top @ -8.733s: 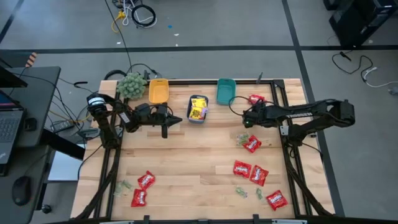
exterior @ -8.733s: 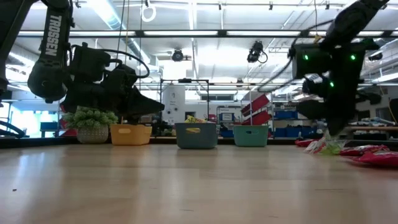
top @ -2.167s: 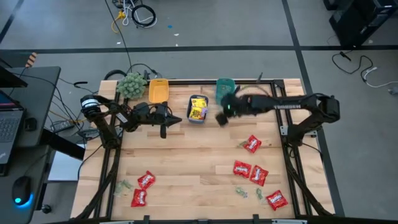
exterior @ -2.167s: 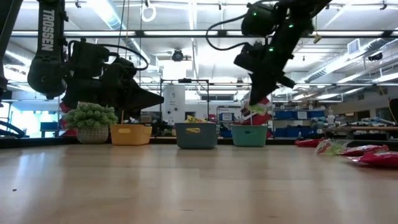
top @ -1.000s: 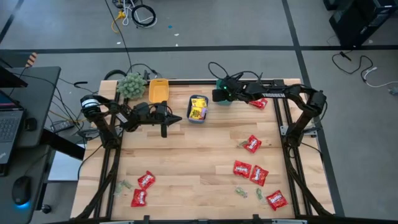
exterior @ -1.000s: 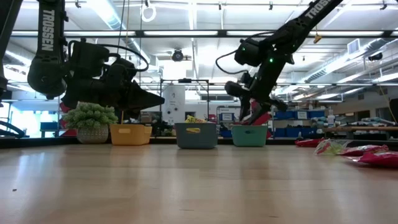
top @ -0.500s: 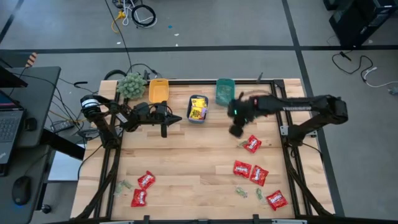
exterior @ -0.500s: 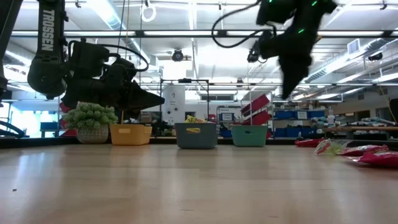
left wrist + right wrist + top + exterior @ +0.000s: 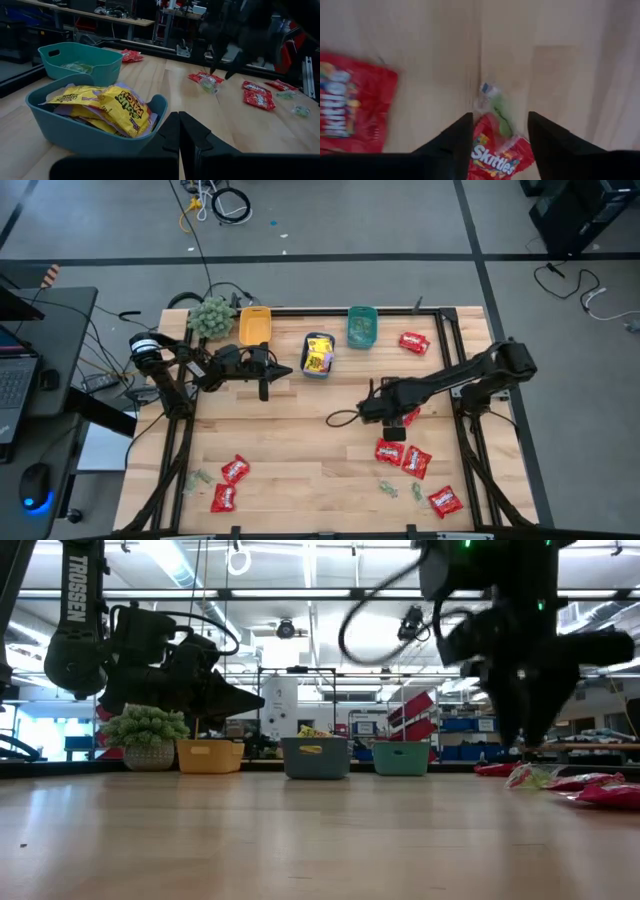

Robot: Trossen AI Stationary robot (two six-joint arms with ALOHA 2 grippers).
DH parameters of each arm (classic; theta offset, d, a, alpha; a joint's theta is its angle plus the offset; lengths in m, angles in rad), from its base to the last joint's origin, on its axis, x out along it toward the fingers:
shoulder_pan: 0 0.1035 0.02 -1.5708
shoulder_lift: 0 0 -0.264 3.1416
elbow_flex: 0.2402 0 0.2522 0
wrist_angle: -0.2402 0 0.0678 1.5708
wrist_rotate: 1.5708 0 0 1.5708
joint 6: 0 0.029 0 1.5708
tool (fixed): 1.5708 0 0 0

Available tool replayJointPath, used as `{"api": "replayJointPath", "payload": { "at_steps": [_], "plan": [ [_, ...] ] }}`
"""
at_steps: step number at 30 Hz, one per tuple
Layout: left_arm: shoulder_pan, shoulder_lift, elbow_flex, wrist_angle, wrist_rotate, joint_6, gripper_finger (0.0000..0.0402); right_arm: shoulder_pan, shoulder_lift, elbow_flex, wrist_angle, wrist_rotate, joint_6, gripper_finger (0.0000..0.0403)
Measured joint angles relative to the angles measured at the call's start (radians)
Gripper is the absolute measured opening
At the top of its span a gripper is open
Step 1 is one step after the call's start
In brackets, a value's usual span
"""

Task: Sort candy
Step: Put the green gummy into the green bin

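Many candy packets point(image 9: 389, 451) scattered across wooden table point(image 9: 300, 430).

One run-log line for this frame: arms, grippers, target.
right gripper: open, above pale green candy on red Skittles packet | left gripper: shut, by blue bin of yellow packets | held: nothing

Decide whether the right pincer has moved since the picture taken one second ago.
Yes. In the high view, the right pincer was at the teal bin then; now it is out over mid-table, away from the bins, open above a red packet.
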Motion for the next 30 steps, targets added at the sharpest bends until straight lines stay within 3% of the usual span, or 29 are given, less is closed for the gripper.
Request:
{"api": "replayJointPath", "payload": {
  "at_steps": [4, 8, 12, 20, 24, 30],
  "plan": [
    [0.000, 0.000, 0.000, -0.002, 0.000, 0.000, 0.0001, -0.010, 0.086, 0.000, -0.014, 0.000, -0.056, 0.0205],
    [0.000, 0.000, 0.000, -0.012, 0.000, 0.000, 0.0001, -0.024, 0.141, 0.000, -0.015, 0.000, -0.106, 0.0205],
    [0.000, 0.000, 0.000, -0.028, 0.000, 0.001, 0.0001, -0.043, 0.149, 0.000, -0.005, -0.005, -0.105, 0.0164],
    [0.000, 0.000, 0.000, -0.025, -0.006, 0.001, 0.0001, -0.104, 0.039, 0.013, 0.079, -0.095, -0.018, 0.0012],
    [0.000, 0.000, 0.000, -0.024, -0.011, -0.002, 0.0001, -0.181, -0.015, 0.088, 0.098, -0.068, 0.089, 0.0026],
    [0.000, 0.000, 0.000, -0.022, -0.051, -0.005, 0.0001, -0.423, -0.016, 0.231, 0.120, 0.056, 0.343, 0.0016]
  ]
}}
